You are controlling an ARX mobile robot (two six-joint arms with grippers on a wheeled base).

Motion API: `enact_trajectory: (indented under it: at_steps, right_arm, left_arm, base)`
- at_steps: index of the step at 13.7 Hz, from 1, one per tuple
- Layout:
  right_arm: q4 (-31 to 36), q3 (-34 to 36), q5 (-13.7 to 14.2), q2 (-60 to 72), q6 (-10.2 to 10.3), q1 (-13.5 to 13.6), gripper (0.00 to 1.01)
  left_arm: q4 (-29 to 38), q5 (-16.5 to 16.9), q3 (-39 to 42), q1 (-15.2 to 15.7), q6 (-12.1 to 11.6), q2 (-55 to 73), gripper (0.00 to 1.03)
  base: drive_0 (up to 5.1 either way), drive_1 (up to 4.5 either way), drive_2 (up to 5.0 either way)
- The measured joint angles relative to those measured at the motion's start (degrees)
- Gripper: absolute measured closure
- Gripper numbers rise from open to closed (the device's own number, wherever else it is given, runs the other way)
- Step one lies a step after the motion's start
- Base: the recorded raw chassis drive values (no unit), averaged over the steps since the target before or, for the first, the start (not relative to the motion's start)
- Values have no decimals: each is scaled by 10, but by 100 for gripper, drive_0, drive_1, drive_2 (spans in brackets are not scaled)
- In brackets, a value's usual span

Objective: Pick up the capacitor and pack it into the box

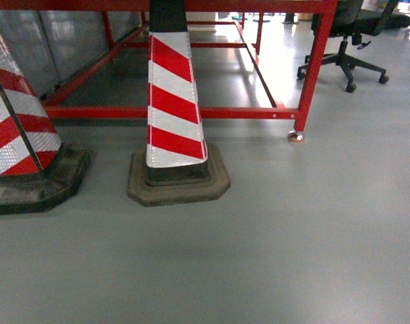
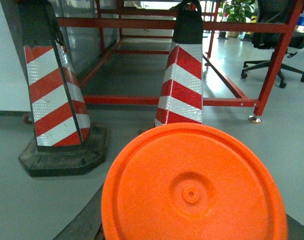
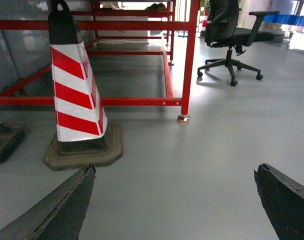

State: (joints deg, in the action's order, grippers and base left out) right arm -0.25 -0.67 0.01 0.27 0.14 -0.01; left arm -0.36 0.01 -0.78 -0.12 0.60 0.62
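Note:
A large round orange object, which I take for the capacitor [image 2: 202,165], fills the lower half of the left wrist view, its flat moulded end facing the camera. My left gripper [image 2: 194,205] is shut on it, with dark fingers [image 2: 84,220] showing at either side below it. In the right wrist view my right gripper [image 3: 174,172] is open over bare grey floor, with nothing between its dark fingers [image 3: 62,205]. The box is out of view. Neither gripper shows in the head view.
Two red-and-white striped cones stand on rubber bases, one in the middle [image 1: 174,101] and one at the left [image 1: 16,128]. Behind them is a red metal frame [image 1: 191,112] with a foot [image 1: 296,136]. A black office chair [image 1: 346,40] stands at the far right.

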Motion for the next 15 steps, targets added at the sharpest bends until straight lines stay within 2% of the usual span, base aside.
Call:
enact_trajectory:
  at_steps: [13, 15]
  right_arm:
    - [-1, 0, 0, 0, 0, 0, 3]
    - [-3, 0, 0, 0, 0, 0, 3]
  left_arm:
    - [-1, 0, 0, 0, 0, 0, 59]
    - [-2, 0, 0, 0, 0, 0, 59]
  base:
    - [5, 393, -383]
    - [0, 0, 0]
